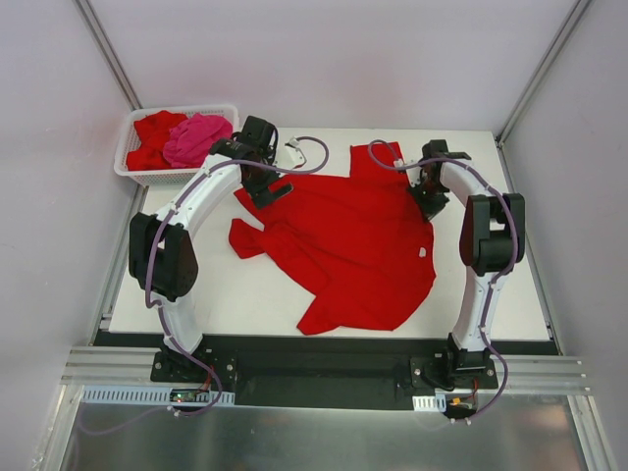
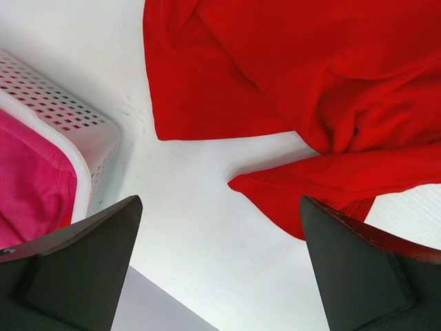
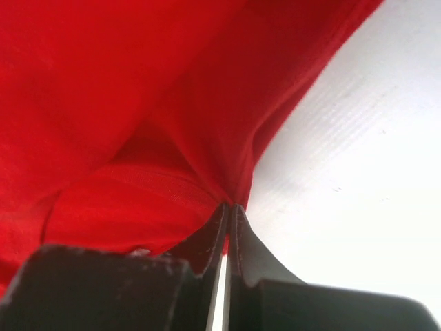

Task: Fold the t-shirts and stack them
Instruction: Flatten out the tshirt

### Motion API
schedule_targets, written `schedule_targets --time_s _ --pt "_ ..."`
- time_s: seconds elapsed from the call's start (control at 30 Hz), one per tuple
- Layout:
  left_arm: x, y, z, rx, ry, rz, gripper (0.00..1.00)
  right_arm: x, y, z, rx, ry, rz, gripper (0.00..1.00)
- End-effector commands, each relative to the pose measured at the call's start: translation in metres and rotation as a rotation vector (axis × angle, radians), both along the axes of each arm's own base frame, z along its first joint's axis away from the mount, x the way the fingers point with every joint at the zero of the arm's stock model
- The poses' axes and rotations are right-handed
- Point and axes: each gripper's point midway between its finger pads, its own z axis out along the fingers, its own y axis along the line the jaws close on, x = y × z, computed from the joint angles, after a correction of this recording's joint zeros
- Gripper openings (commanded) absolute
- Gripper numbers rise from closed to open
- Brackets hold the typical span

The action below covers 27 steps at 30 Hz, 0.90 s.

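Two arms stand bolted at the near edge, left arm (image 1: 167, 255) and right arm (image 1: 488, 240). Both arch forward over the white tabletop (image 1: 186, 299), with a purple cable (image 1: 314, 157) running along the left arm.

One red shirt (image 1: 343, 245) lies spread and rumpled mid-tabletop. A hem corner is nearest the bases, one sleeve sticks out left, and another part reaches toward the far edge. A small white tag (image 1: 422, 252) sits on its right side, too small to read.

The right hand (image 1: 429, 199) is low at the shirt's far-right edge, pointing down. In the wrist view its fingers are pressed together, pinching a fold of the red shirt. The cloth tents up from the pinch, with bare tabletop beside it.

The left hand (image 1: 268, 186) is over the shirt's far-left edge, fingers wide apart with nothing between them. Its wrist view shows bare tabletop in the gap, the shirt edge and a sleeve ahead on one side, and a basket corner on the other. It doesn't touch the cloth.

At the far-left corner, just beside the left hand, is a white lattice basket (image 1: 132, 169). It holds a pink shirt (image 1: 196, 139) and a second red shirt (image 1: 152, 137), both bunched and touching, with the pink one on the right.
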Motion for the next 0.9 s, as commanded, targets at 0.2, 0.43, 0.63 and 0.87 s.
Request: schedule_targets --time_s 0.2,0.43,0.63,0.87 --pt "-0.002 0.002 0.015 -0.003 -0.022 0.021 0.99 0.012 -0.034 0.033 -0.169 -0.095 0.019 0.01" --pt "-0.002 0.000 0.018 -0.004 -0.030 0.016 0.99 0.007 -0.035 0.043 -0.167 -0.107 0.023 0.19" --pt "-0.005 0.001 0.020 -0.007 -0.029 0.012 0.99 0.028 -0.034 0.099 -0.207 -0.324 -0.021 0.76" --pt "-0.005 -0.006 0.010 -0.025 -0.002 0.011 0.99 0.046 0.025 0.117 0.099 -0.458 0.068 0.77"
